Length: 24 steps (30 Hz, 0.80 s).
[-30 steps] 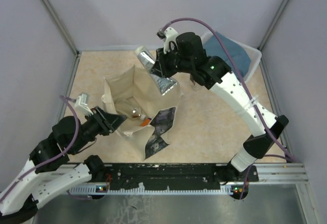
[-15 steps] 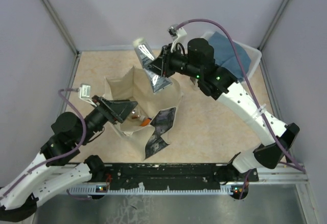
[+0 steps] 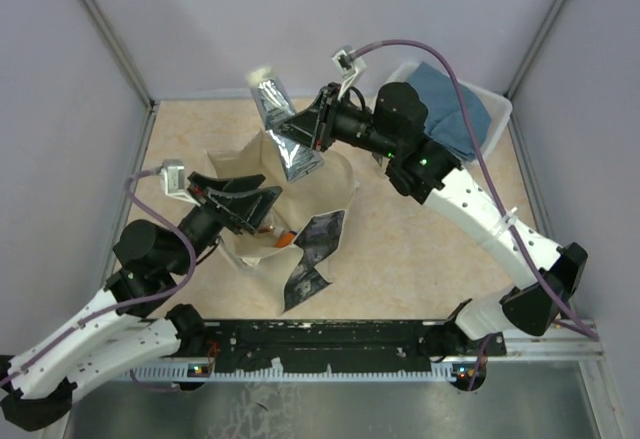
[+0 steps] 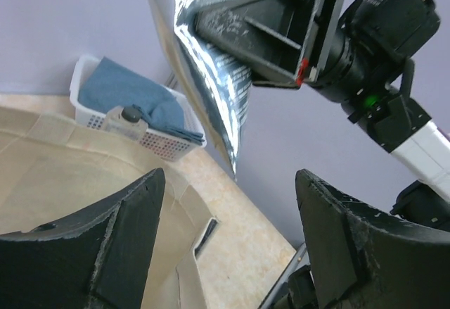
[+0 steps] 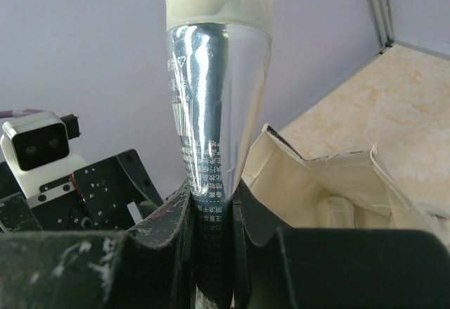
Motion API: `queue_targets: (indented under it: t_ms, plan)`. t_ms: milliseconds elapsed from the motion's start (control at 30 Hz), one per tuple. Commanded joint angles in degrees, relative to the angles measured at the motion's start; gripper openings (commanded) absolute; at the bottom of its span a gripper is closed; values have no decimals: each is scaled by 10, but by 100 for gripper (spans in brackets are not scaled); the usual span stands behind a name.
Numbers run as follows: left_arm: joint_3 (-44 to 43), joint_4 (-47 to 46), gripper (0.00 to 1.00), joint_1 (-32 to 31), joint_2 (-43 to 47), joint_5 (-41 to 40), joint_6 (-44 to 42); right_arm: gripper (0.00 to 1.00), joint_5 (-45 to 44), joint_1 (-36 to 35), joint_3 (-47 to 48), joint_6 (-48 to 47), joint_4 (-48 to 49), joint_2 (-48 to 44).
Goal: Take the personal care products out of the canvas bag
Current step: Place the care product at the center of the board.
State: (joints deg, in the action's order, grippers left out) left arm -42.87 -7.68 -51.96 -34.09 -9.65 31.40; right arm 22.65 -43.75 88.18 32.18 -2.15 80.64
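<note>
Tubes: one silver tube (image 3: pixel 275 109), above the canvas bag (image 3: pixel 335 177).
Your right gripper (image 3: pixel 303 131): clamped on it.
Your left gripper (image 3: pixel 265 199): jaws apart, at the bag's rim.

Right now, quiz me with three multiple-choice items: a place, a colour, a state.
1. Where is the shiny silver squeeze tube with the pale cap? A) held up above the cream canvas bag B) down inside that bag C) in the white plastic basket
2. What colour is the folded cloth in the basket? A) red B) green C) blue
3. How is the left tool? A) shut on the tube B) open C) shut on the cloth
Answers: 1 A, the right tool grips it over the bag; 2 C, plainly blue; 3 B, its fingers stand apart, empty.
</note>
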Motion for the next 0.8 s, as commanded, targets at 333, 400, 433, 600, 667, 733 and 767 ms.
queue_targets:
  t_ms: [333, 400, 433, 600, 667, 733, 767]
  plan:
    - [5, -151, 83, 1, -93, 13, -63, 0, 56, -7, -10, 52, 146, -41]
    - [0, -156, 80, 1, -105, 13, -69, 0, 61, -10, -10, 53, 148, -39]
    - [-4, -159, 79, 1, -112, 13, -74, 0, 65, -13, -9, 53, 149, -36]
    - [-25, -165, 76, 0, -132, 10, -94, 0, 70, -20, -7, 49, 144, -34]
    - [-32, -165, 76, 1, -134, 12, -99, 0, 74, -20, -8, 46, 142, -35]
    - [-38, -166, 76, 1, -135, 12, -102, 0, 72, -21, -12, 44, 139, -37]
    - [-39, -165, 76, 1, -135, 9, -102, 0, 73, -21, -12, 44, 138, -38]
